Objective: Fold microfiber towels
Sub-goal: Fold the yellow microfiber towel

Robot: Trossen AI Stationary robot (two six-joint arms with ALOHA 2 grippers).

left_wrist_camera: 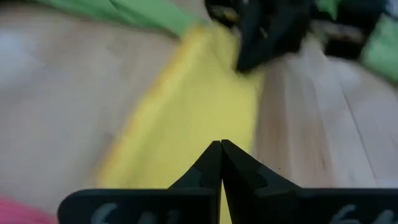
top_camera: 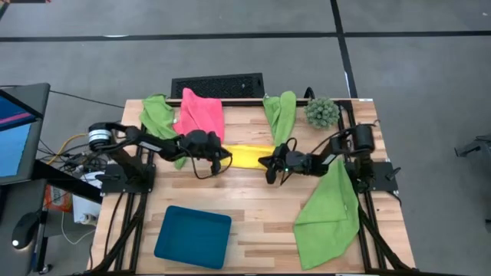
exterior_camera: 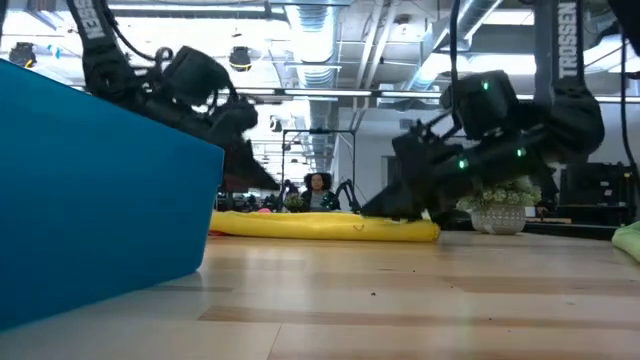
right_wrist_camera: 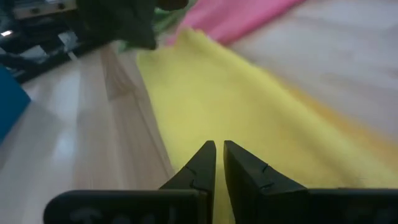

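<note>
A yellow microfiber towel [top_camera: 249,156] lies folded into a narrow strip on the middle of the wooden table [top_camera: 253,199]. It is flat along its whole length in the low view [exterior_camera: 320,226]. My left gripper [left_wrist_camera: 221,144] is shut and stands over the strip's left end [top_camera: 228,161]. My right gripper [right_wrist_camera: 219,146] is low at the strip's right end [top_camera: 268,162]. Its fingers are closed to a thin slit that shows yellow. A pink towel [top_camera: 202,115] and green towels [top_camera: 157,113] [top_camera: 280,111] lie beyond, and another green one [top_camera: 328,215] lies on the table at the near right. My left gripper's shut tips are over the towel's left end [left_wrist_camera: 205,124]; I cannot tell whether they touch it. My right gripper is slightly open over the towel's right end [right_wrist_camera: 217,127], coming slanting down from the table's right and along the strip. The fingers hold none of its layers. The towel stays flat on the table.
A dark teal tray [top_camera: 193,236] sits at the near left and fills the left of the low view [exterior_camera: 90,190]. A small spiky plant [top_camera: 321,112] stands at the far right, and a black grille-like object [top_camera: 217,84] lies past the far edge. Bare wood lies between the tray and the near green towel.
</note>
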